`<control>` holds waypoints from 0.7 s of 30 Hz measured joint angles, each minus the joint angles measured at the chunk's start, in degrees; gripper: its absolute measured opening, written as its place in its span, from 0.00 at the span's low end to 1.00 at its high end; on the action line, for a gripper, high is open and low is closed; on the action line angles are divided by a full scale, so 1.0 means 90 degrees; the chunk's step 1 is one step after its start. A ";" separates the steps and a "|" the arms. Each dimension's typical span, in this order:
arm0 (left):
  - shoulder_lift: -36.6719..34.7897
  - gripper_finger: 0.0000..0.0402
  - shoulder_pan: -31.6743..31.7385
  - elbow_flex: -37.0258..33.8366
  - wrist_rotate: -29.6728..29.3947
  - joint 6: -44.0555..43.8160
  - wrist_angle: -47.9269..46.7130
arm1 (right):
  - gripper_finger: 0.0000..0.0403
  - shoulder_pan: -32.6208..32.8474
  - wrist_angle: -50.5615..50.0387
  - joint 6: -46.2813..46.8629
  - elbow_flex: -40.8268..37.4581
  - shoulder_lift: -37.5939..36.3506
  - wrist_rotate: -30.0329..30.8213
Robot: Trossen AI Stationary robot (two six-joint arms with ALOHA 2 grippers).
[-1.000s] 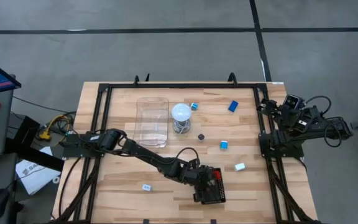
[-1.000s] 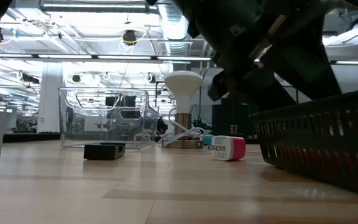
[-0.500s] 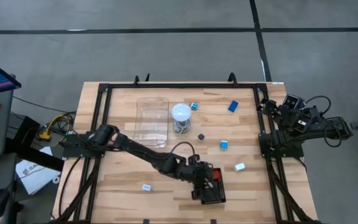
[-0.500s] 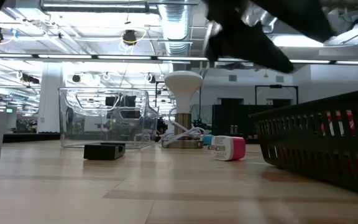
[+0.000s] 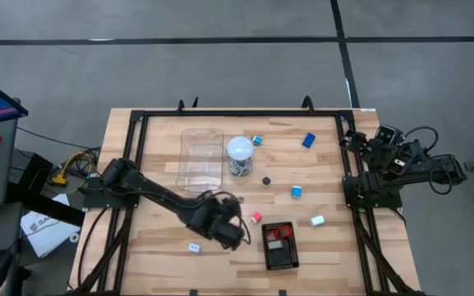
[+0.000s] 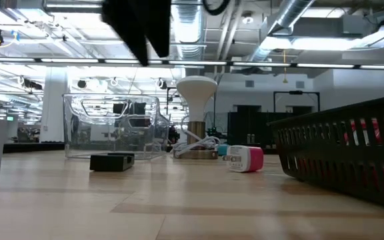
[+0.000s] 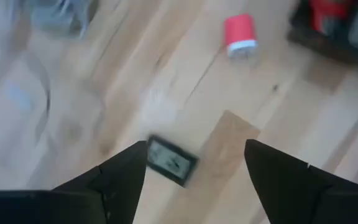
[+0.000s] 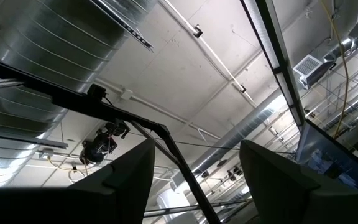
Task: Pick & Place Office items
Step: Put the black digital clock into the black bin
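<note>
Since 1 second ago the left hand [image 5: 229,233] has drawn back from the black tray [image 5: 280,245] toward the desk's middle, fingers spread wide and empty. A flat black labelled piece [image 7: 171,160] lies just ahead between its fingers, long axis crosswise; the red block [image 5: 256,218] sits beside the tray. The right hand [image 5: 388,136] waits far off, fingers apart

Industrial lab hall, exposed ceiling ducts [image 8: 36,68], strip lights, concrete floor [image 5: 220,66]
</note>
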 joint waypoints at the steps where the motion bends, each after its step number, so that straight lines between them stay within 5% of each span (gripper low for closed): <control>1: -0.0068 0.66 -0.0085 -0.0138 -0.0087 -0.0756 0.0010 | 0.57 0.0000 0.0000 -0.0002 0.0000 0.0000 -0.0001; 6: -0.0476 0.64 -0.0458 -0.1098 -0.0561 -0.4673 0.0553 | 0.57 0.0001 -0.0005 -0.0017 0.0000 0.0000 0.0000; 10: -0.0576 0.62 -0.0596 -0.1866 -0.0610 -0.6074 0.0930 | 0.57 0.0000 -0.0032 0.0021 0.0000 0.0000 -0.0001; 14: -0.0580 0.61 -0.0500 -0.2501 -0.0714 -0.6364 0.1727 | 0.57 0.0001 -0.0159 0.0056 -0.0001 0.0000 0.0000; 21: -0.0573 0.62 -0.0065 -0.2980 -0.0374 -0.5448 0.2652 | 0.57 0.0000 -0.0144 0.0100 0.0000 0.0000 0.0090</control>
